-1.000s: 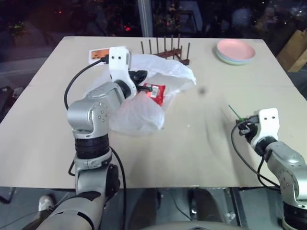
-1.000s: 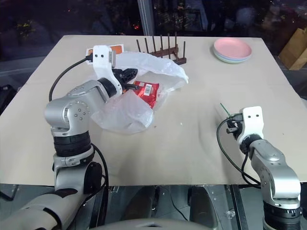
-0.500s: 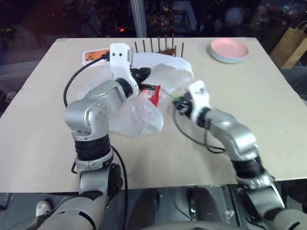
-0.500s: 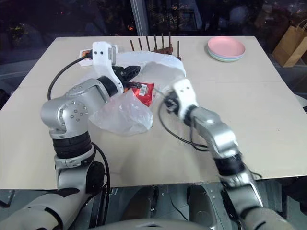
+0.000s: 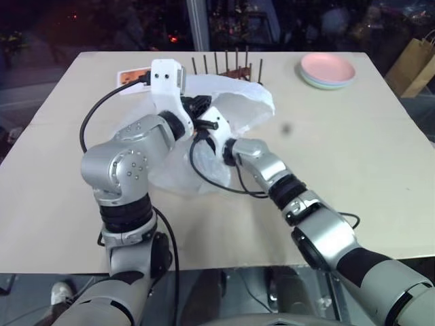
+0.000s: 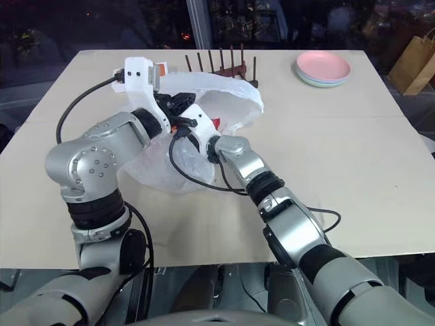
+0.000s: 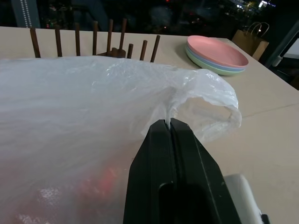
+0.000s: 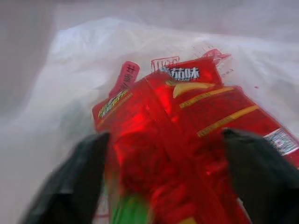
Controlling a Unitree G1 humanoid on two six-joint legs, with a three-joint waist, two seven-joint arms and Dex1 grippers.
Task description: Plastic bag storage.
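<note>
Right wrist view: fingers (image 8: pixel 70 182) now wide apart around packet (image 8: pixel 187 135), fresh from table's (image 5: pixel 353 156) right edge. Left gripper (image 7: pixel 169 128) pinched together on bag (image 7: pixel 70 107); probably filling comes first.

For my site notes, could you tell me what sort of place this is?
Probably a household-style test room at night: a beige table holds a wooden peg dish rack and stacked pastel plates, with dark windows behind.

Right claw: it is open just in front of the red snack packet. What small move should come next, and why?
Probably draw the right claw back from the red snack packet. Its fingers stand apart on either side of the packet, while the left claw is shut on the plastic bag and holds its edge up.
</note>
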